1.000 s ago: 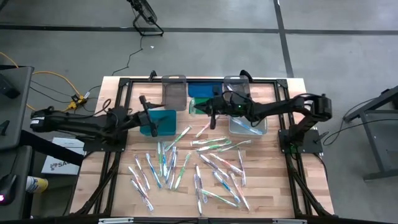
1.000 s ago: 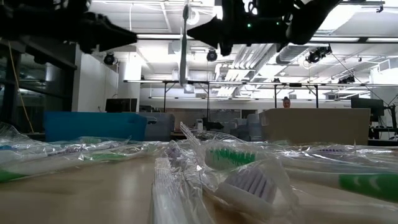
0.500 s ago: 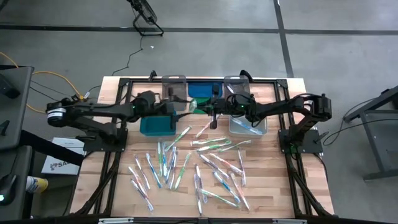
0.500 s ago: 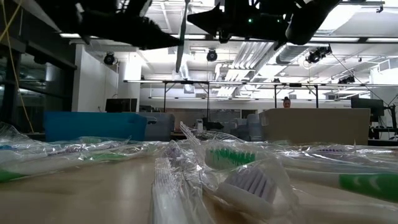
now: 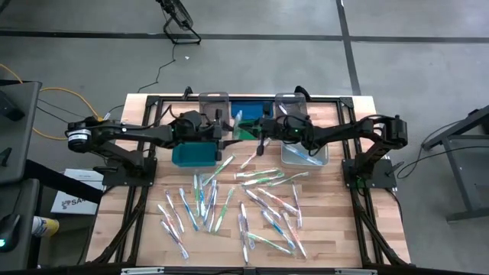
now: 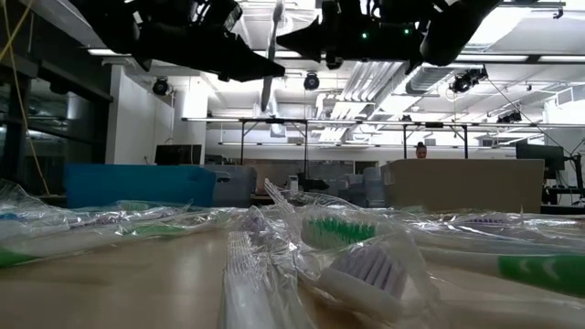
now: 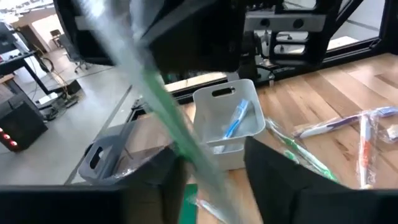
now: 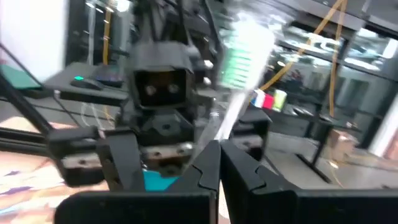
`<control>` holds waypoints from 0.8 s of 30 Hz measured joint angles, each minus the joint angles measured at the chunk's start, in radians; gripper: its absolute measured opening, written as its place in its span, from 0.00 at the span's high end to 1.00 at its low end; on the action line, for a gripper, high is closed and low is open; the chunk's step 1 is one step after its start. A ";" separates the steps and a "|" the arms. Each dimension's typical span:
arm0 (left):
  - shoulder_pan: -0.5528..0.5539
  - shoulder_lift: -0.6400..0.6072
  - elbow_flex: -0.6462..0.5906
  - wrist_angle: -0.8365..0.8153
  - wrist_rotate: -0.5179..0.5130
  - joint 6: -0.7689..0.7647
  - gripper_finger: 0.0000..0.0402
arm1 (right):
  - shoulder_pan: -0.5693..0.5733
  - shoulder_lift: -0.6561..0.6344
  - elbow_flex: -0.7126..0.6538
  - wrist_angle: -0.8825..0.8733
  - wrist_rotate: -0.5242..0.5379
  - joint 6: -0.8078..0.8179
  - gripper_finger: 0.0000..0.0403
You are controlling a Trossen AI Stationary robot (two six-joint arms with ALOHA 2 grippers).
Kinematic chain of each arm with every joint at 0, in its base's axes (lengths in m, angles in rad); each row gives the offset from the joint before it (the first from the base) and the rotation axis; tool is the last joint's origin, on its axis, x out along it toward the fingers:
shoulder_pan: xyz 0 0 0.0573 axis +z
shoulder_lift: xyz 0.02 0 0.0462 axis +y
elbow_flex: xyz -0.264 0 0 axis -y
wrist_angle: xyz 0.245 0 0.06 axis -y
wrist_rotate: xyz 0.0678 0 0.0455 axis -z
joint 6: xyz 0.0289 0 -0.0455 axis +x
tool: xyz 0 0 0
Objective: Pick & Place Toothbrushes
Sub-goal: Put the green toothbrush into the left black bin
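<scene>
One wrapped toothbrush with green bristles (image 8: 245,59) stands nearly upright in the air above the bins, with my right gripper (image 8: 219,152) shut on it. My left gripper (image 7: 214,171) faces it from the table's left. Its fingers stand open on either side of the same toothbrush (image 7: 180,137); whether one finger touches it I cannot tell. In the high view the two grippers meet over the table's far middle, left (image 5: 227,130) and right (image 5: 248,130). Many more toothbrushes (image 5: 244,198) lie loose in their wrappers on the table. My right gripper pinches the toothbrush's handle (image 8: 214,134) between its two fingers, away from the bristle head. The fingers come level from the table's right and lie across it. The toothbrush is lifted clear, nearly upright and slightly tilted, its lower end (image 6: 266,100) hanging free.
A teal bin (image 5: 193,153) sits under my left arm, a grey bin (image 5: 214,113) and a blue lid (image 5: 246,111) behind it. A clear bin (image 7: 227,121) with a blue toothbrush in it sits on the right. Black frame rails (image 5: 153,103) border the table.
My left gripper has swung toward the table's right, from above the teal bin up to the toothbrush that my right gripper holds, and now has its fingers around it. My right gripper has stayed in place with the toothbrush.
</scene>
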 joint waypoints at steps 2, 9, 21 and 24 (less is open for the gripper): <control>0.000 -0.004 0.000 -0.001 -0.010 0.004 0.77 | 0.000 0.000 0.000 -0.008 -0.001 0.000 0.99; 0.011 -0.005 0.001 -0.056 -0.070 0.032 0.94 | 0.001 0.000 0.000 -0.022 -0.005 0.031 0.99; 0.259 -0.126 0.010 -0.416 -0.160 0.413 0.96 | -0.001 -0.199 0.000 -0.393 0.213 0.158 0.78; 0.330 -0.123 0.053 -0.510 -0.183 0.645 0.96 | -0.001 -0.268 0.001 -0.537 0.217 0.174 0.70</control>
